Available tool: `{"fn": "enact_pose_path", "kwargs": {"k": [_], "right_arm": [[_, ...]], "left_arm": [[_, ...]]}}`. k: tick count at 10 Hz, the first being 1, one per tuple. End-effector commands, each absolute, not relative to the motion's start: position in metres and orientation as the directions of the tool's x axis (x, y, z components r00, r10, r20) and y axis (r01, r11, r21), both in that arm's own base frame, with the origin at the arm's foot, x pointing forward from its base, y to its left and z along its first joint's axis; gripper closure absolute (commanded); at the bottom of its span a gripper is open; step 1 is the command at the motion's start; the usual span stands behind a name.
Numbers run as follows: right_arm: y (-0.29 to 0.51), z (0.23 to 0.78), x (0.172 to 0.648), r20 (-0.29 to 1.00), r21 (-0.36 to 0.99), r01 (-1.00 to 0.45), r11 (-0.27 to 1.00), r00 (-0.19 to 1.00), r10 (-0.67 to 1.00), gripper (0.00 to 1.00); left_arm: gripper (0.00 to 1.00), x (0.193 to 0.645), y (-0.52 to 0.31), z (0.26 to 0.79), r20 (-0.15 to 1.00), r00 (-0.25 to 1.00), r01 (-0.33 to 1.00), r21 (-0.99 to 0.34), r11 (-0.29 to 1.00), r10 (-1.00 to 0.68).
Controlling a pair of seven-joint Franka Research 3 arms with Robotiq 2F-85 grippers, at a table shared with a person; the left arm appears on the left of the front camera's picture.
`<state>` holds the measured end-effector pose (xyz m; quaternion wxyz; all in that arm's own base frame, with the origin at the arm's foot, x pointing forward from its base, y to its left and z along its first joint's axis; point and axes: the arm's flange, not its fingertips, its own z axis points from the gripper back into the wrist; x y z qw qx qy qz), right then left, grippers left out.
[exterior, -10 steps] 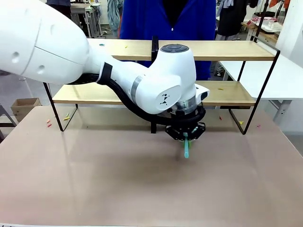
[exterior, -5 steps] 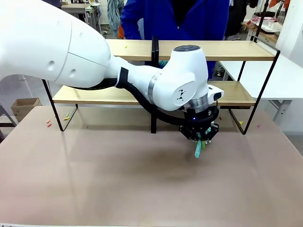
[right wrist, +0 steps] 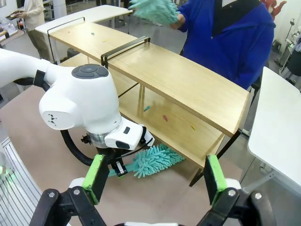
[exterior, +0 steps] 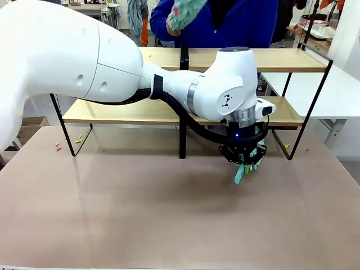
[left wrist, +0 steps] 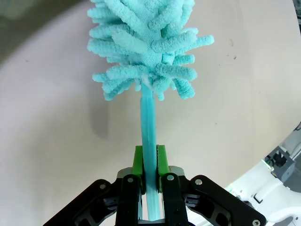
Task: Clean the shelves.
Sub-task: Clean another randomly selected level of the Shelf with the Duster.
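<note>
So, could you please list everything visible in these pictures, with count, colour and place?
shelves: one two-tier rack, light wood, black frame, at the table's far side
duster: one, teal, handle in the left gripper, head near the table by the lower shelf
second duster: one, teal, held up by the person above the top shelf
small scraps: several, pink, yellow, blue, on both boards and the table
table: one, beige-brown, under the rack
white table: one, right of the rack
cardboard box: one, brown, beyond the table's left edge
person: one, blue jacket, behind the rack
left gripper: shut on the duster
right gripper: open, holding nothing
</note>
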<state>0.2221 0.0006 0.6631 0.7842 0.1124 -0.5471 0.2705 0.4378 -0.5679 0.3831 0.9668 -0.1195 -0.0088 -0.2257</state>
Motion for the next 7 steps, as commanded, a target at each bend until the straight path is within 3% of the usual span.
{"fn": "enact_pose_path", "kwargs": {"k": [1, 5, 6, 7], "right_arm": [[-0.0002, 0.6636, 0.2217, 0.919, -0.117, -0.545, 0.831, 0.258, 0.298, 0.0], [-0.0002, 0.6636, 0.2217, 0.919, -0.117, -0.545, 0.831, 0.258, 0.298, 0.0], [-0.0002, 0.6636, 0.2217, 0.919, -0.117, -0.545, 0.831, 0.258, 0.298, 0.0], [-0.0002, 0.6636, 0.2217, 0.919, -0.117, -0.545, 0.831, 0.258, 0.298, 0.0]], "left_arm": [[1.0, 0.4318, -0.5622, 0.3797, 0.087, 0.905, 0.425, -0.234, 0.874, -0.417], [1.0, 0.4318, -0.5622, 0.3797, 0.087, 0.905, 0.425, -0.234, 0.874, -0.417], [0.87, 0.4379, -0.5687, 0.3811, 0.078, 0.9, 0.435, -0.228, 0.871, -0.43], [0.87, 0.4398, -0.5616, 0.3773, 0.141, 0.883, 0.47, -0.245, 0.848, -0.449]]}}
